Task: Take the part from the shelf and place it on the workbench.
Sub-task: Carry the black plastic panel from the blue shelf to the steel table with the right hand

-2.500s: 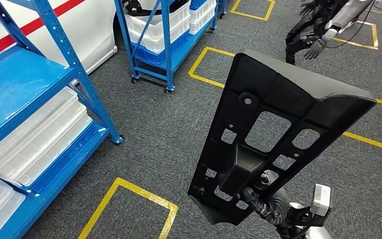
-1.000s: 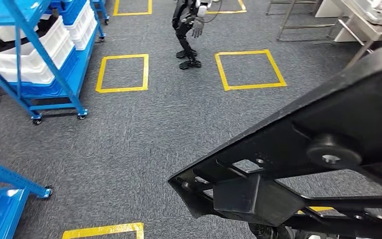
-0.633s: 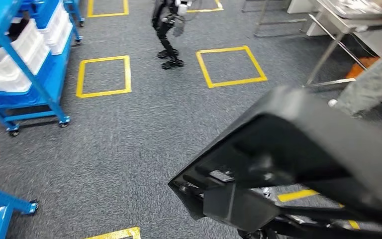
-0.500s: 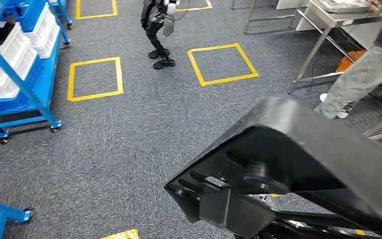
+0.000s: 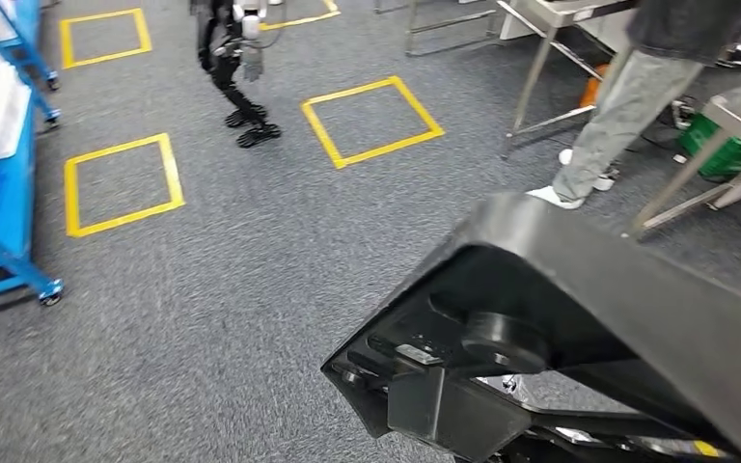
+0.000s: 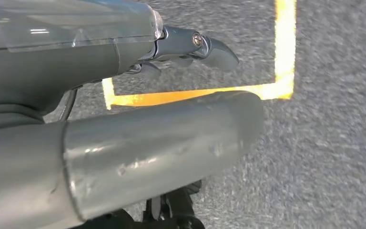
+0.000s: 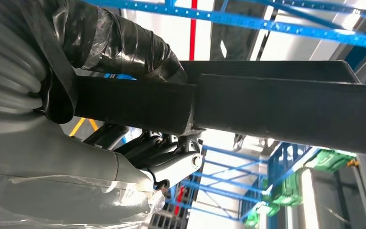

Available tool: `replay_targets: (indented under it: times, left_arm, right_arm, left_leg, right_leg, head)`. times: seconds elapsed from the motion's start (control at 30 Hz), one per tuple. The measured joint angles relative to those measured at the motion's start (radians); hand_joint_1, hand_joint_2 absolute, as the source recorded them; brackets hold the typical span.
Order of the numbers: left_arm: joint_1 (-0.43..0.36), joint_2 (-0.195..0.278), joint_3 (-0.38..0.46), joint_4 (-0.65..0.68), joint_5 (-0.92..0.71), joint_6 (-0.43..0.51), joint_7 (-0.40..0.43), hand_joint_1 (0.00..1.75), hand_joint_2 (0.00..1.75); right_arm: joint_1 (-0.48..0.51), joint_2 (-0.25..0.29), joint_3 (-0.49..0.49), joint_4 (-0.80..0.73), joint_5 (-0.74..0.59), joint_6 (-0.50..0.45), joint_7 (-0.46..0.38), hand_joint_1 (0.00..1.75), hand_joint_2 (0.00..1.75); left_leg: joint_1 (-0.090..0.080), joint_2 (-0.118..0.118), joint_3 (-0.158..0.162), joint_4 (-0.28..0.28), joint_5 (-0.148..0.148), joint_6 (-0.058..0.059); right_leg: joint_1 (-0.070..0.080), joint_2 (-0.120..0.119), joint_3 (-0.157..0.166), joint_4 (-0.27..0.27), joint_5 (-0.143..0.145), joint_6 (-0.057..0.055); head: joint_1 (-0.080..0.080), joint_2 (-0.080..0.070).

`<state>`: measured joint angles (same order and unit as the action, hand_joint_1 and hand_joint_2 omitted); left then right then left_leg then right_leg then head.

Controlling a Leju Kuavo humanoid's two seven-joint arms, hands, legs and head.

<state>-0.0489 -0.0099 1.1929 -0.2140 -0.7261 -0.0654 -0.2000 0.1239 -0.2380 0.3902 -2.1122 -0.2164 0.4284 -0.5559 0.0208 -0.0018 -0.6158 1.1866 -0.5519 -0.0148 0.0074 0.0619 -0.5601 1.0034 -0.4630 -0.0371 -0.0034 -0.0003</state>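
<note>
Part (image 5: 579,289), black, ribbed, seemingly plastic

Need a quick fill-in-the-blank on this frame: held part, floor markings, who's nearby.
1. The black part is held by the robot's ____ hand.
2. The squares taped on the carpet are ____ in colour.
3. A person stands beside a metal ____ with thin legs.
4. The left hand holds ____.

Missing words: right; yellow; table; nothing
</note>
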Motion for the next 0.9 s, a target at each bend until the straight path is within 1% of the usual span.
replay_targets:
  times: [0.03, 0.07, 0.1, 0.13, 0.17, 0.2, 0.23, 0.27, 0.3, 0.33, 0.37, 0.4, 0.43, 0.47, 0.5, 0.53, 0.57, 0.6, 0.63, 0.7, 0.73, 0.8, 0.83, 0.87, 0.9]
  left_arm:
    - [-0.001, -0.001, 0.000, 0.000, 0.000, 0.000, -0.002, 0.00, 0.00]
    - [-0.001, -0.002, 0.000, 0.000, -0.001, -0.001, -0.003, 0.00, 0.00]
    - [-0.001, -0.003, 0.000, 0.000, -0.001, 0.000, -0.004, 0.00, 0.00]
    - [-0.002, -0.004, 0.000, 0.000, -0.002, 0.000, -0.004, 0.00, 0.00]
    - [-0.002, -0.004, 0.000, 0.000, -0.002, 0.000, -0.005, 0.00, 0.00]
    - [-0.004, -0.005, 0.000, 0.000, -0.003, 0.000, -0.005, 0.00, 0.00]
    - [-0.005, -0.006, 0.000, 0.000, -0.003, 0.000, -0.005, 0.00, 0.00]
    - [-0.006, -0.007, 0.000, 0.000, -0.003, 0.000, -0.005, 0.00, 0.00]
    - [-0.006, -0.008, 0.000, 0.000, -0.003, 0.001, -0.005, 0.00, 0.00]
    - [-0.004, -0.008, 0.000, 0.000, -0.003, 0.001, -0.006, 0.00, 0.00]
    - [-0.002, -0.008, 0.001, 0.000, -0.004, 0.002, -0.006, 0.00, 0.00]
    - [0.000, -0.008, 0.001, 0.000, -0.004, 0.002, -0.006, 0.00, 0.00]
    - [0.000, -0.008, 0.001, 0.000, -0.004, 0.002, -0.006, 0.00, 0.00]
    - [0.000, -0.008, 0.001, 0.000, -0.004, 0.002, -0.006, 0.00, 0.00]
    - [-0.001, -0.009, 0.001, 0.000, -0.004, 0.003, -0.006, 0.00, 0.00]
    - [-0.002, -0.010, 0.002, 0.000, -0.004, 0.002, -0.007, 0.00, 0.00]
    - [-0.003, -0.011, 0.002, 0.000, -0.005, 0.002, -0.009, 0.00, 0.00]
    - [-0.003, -0.013, 0.002, 0.000, -0.006, 0.001, -0.011, 0.00, 0.00]
    - [-0.003, -0.014, 0.002, 0.000, -0.006, 0.000, -0.013, 0.00, 0.00]
    - [-0.003, -0.014, 0.002, 0.000, -0.007, -0.001, -0.014, 0.00, 0.00]
    - [-0.003, -0.014, 0.002, 0.000, -0.007, -0.001, -0.014, 0.00, 0.00]
    - [-0.005, -0.016, 0.002, 0.000, -0.007, -0.001, -0.015, 0.00, 0.00]
    - [-0.006, -0.017, 0.002, 0.000, -0.008, -0.002, -0.016, 0.00, 0.00]
    - [-0.007, -0.019, 0.002, 0.000, -0.011, -0.004, -0.017, 0.00, 0.00]
    - [-0.006, -0.021, 0.002, 0.000, -0.013, -0.005, -0.017, 0.00, 0.00]
  right_arm:
    - [0.000, 0.000, 0.001, 0.000, -0.004, 0.000, 0.001, 1.75, 1.75]
    - [0.000, 0.000, 0.001, 0.000, -0.009, 0.000, 0.003, 1.75, 1.75]
    - [0.001, 0.000, 0.002, 0.000, -0.014, 0.000, 0.007, 1.75, 1.75]
    - [0.002, 0.000, 0.003, 0.001, -0.018, 0.001, 0.011, 1.75, 1.75]
    - [0.004, 0.000, 0.003, 0.001, -0.020, 0.001, 0.014, 1.75, 1.75]
    - [0.006, 0.000, 0.004, 0.001, -0.021, 0.001, 0.016, 1.75, 1.75]
    - [0.008, -0.001, 0.004, 0.001, -0.022, 0.001, 0.017, 1.75, 1.75]
    - [0.008, -0.001, 0.004, 0.001, -0.023, 0.001, 0.018, 1.75, 1.75]
    - [0.008, -0.002, 0.004, 0.001, -0.024, 0.001, 0.018, 1.75, 1.75]
    - [0.007, -0.002, 0.005, 0.001, -0.025, 0.001, 0.018, 1.75, 1.75]
    - [0.007, -0.002, 0.005, 0.002, -0.025, 0.001, 0.018, 1.75, 1.75]
    - [0.008, -0.002, 0.006, 0.003, -0.025, 0.001, 0.018, 1.75, 1.75]
    - [0.009, -0.002, 0.006, 0.004, -0.026, 0.001, 0.018, 1.75, 1.75]
    - [0.009, -0.002, 0.006, 0.004, -0.026, 0.002, 0.018, 1.75, 1.75]
    - [0.010, -0.002, 0.007, 0.005, -0.026, 0.003, 0.018, 1.75, 1.75]
    - [0.010, -0.002, 0.008, 0.005, -0.026, 0.004, 0.019, 1.75, 1.75]
    - [0.009, -0.002, 0.010, 0.005, -0.025, 0.006, 0.019, 1.75, 1.75]
    - [0.008, -0.002, 0.012, 0.004, -0.023, 0.006, 0.020, 1.75, 1.75]
    - [0.007, -0.002, 0.015, 0.004, -0.022, 0.006, 0.021, 1.75, 1.75]
    - [0.006, -0.002, 0.018, 0.004, -0.021, 0.006, 0.021, 1.75, 1.75]
    - [0.006, -0.002, 0.018, 0.004, -0.021, 0.006, 0.021, 1.75, 1.75]
    - [0.010, -0.002, 0.020, 0.004, -0.019, 0.006, 0.021, 1.75, 1.75]
    - [0.013, -0.003, 0.022, 0.003, -0.018, 0.009, 0.022, 1.75, 1.75]
    - [0.015, -0.004, 0.025, 0.002, -0.016, 0.011, 0.022, 1.75, 1.75]
    - [0.016, -0.005, 0.029, 0.001, -0.014, 0.014, 0.022, 1.75, 1.75]
  left_leg:
    - [0.004, -0.020, 0.027, -0.063, 0.029, -0.003]
    - [0.006, -0.040, 0.050, -0.116, 0.049, -0.002]
    - [0.006, -0.056, 0.064, -0.149, 0.056, 0.001]
    - [0.004, -0.064, 0.070, -0.161, 0.053, 0.007]
    - [0.002, -0.057, 0.072, -0.166, 0.056, 0.015]
    - [0.001, -0.046, 0.074, -0.170, 0.059, 0.023]
    - [0.001, -0.036, 0.076, -0.175, 0.062, 0.030]
    - [0.002, -0.025, 0.077, -0.179, 0.065, 0.037]
    - [0.002, -0.013, 0.078, -0.181, 0.066, 0.043]
    - [0.000, 0.000, 0.078, -0.182, 0.065, 0.046]
    - [-0.002, 0.013, 0.078, -0.182, 0.064, 0.049]
    - [-0.004, 0.025, 0.078, -0.182, 0.062, 0.049]
    - [-0.005, 0.038, 0.079, -0.182, 0.061, 0.049]
    - [-0.006, 0.050, 0.081, -0.182, 0.059, 0.049]
    - [-0.007, 0.061, 0.084, -0.182, 0.056, 0.048]
    - [-0.008, 0.070, 0.089, -0.182, 0.053, 0.046]
    - [-0.009, 0.079, 0.093, -0.182, 0.049, 0.043]
    - [-0.011, 0.088, 0.096, -0.182, 0.046, 0.039]
    - [-0.012, 0.094, 0.098, -0.183, 0.044, 0.035]
    - [-0.012, 0.100, 0.099, -0.183, 0.042, 0.032]
    - [-0.012, 0.100, 0.099, -0.183, 0.042, 0.032]
    - [-0.012, 0.112, 0.104, -0.185, 0.040, 0.027]
    - [-0.011, 0.096, 0.101, -0.170, 0.028, 0.022]
    - [-0.009, 0.076, 0.088, -0.135, 0.005, 0.016]
    - [-0.008, 0.048, 0.061, -0.078, -0.025, 0.012]
  right_leg:
    - [-0.003, 0.012, -0.001, 0.007, -0.005, 0.006]
    - [-0.004, 0.024, -0.005, 0.015, -0.009, 0.013]
    - [-0.006, 0.035, -0.009, 0.020, -0.010, 0.020]
    - [-0.007, 0.045, -0.013, 0.020, -0.009, 0.027]
    - [-0.008, 0.055, -0.016, 0.019, -0.006, 0.033]
    - [-0.010, 0.058, -0.017, 0.016, -0.004, 0.039]
    - [-0.010, 0.045, -0.021, 0.021, -0.008, 0.044]
    - [-0.010, 0.020, -0.032, 0.045, -0.024, 0.049]
    - [-0.010, -0.010, -0.052, 0.089, -0.050, 0.053]
    - [-0.010, -0.037, -0.083, 0.152, -0.083, 0.057]
    - [-0.012, -0.050, -0.118, 0.221, -0.113, 0.060]
    - [-0.014, -0.054, -0.146, 0.274, -0.131, 0.062]
    - [-0.015, -0.056, -0.160, 0.298, -0.130, 0.062]
    - [-0.014, -0.058, -0.152, 0.279, -0.109, 0.060]
    - [-0.012, -0.065, -0.124, 0.223, -0.074, 0.055]
    - [-0.008, -0.085, -0.085, 0.148, -0.039, 0.048]
    - [-0.001, -0.105, -0.051, 0.082, -0.016, 0.041]
    - [0.006, -0.122, -0.029, 0.037, -0.004, 0.033]
    - [0.012, -0.133, -0.019, 0.017, -0.004, 0.027]
    - [0.015, -0.129, -0.020, 0.015, -0.006, 0.023]
    - [0.015, -0.128, -0.020, 0.015, -0.006, 0.023]
    - [0.016, -0.116, -0.022, 0.015, -0.006, 0.019]
    - [0.013, -0.103, -0.017, 0.008, -0.003, 0.013]
    - [0.009, -0.087, -0.013, 0.001, 0.001, 0.007]
    - [0.005, -0.074, -0.008, -0.005, 0.004, 0.001]
  head:
    - [0.000, 0.000]
    - [0.000, 0.000]
    - [0.000, 0.000]
    - [0.000, 0.000]
    - [0.001, 0.000]
    - [0.001, 0.000]
    - [0.001, 0.000]
    - [0.001, 0.000]
    - [0.001, 0.000]
    - [0.001, 0.000]
    - [0.001, 0.000]
    - [0.001, 0.000]
    - [0.001, 0.000]
    - [0.001, 0.000]
    - [0.001, 0.000]
    - [0.001, 0.000]
    - [0.001, 0.000]
    - [0.001, 0.000]
    - [0.001, 0.000]
    - [0.000, 0.000]
    - [0.000, 0.000]
    - [0.001, 0.000]
    - [0.000, 0.000]
    - [0.000, 0.000]
    - [0.000, 0.000]
